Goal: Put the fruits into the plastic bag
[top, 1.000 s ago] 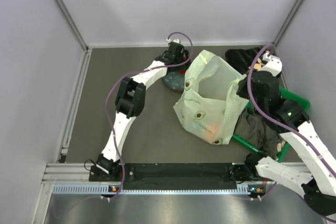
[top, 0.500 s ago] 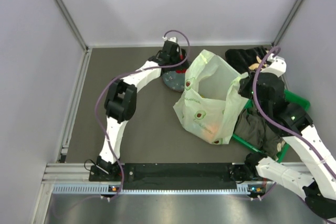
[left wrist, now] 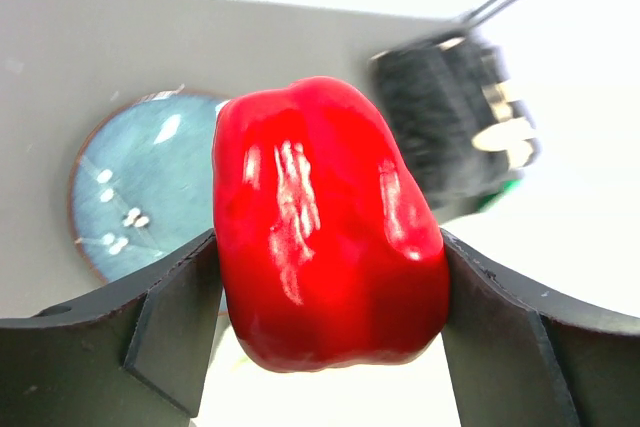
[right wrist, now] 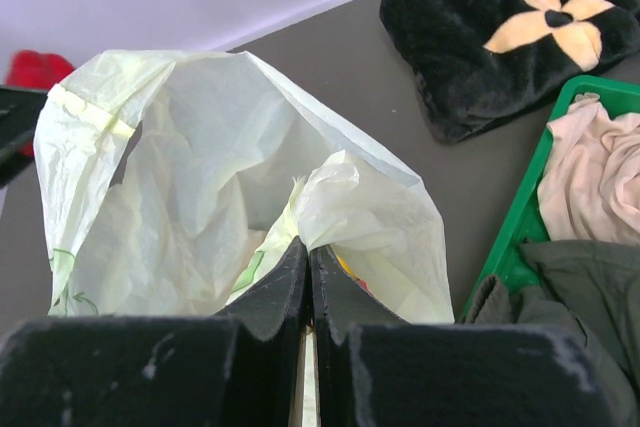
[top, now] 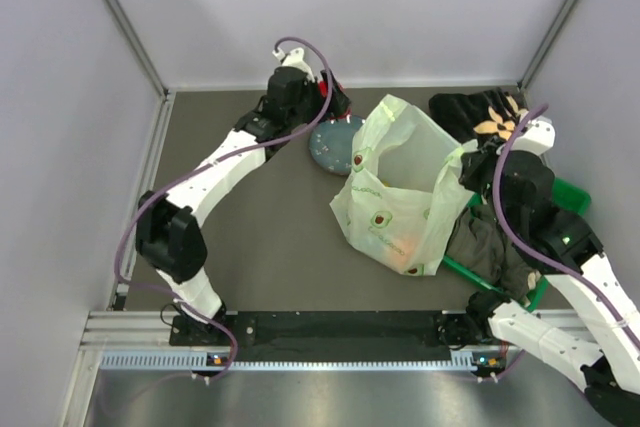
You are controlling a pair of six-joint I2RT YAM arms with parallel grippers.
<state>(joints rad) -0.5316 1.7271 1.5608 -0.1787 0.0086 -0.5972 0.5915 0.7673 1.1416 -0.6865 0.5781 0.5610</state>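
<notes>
Left wrist view: the left gripper [left wrist: 330,322] is clamped on a glossy red rounded toy fruit [left wrist: 320,217], just beyond the far-left corner of the pale green translucent plastic bag [top: 395,197]. The right gripper [right wrist: 308,282] is pinched together on that bag's rim.

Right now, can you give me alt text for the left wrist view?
A glossy red fruit fills the centre, clamped in the left claw between its dark fingers. Behind it, to the left, a round blue-grey plate lies on the table; a blurred black shape sits upper right.
</notes>
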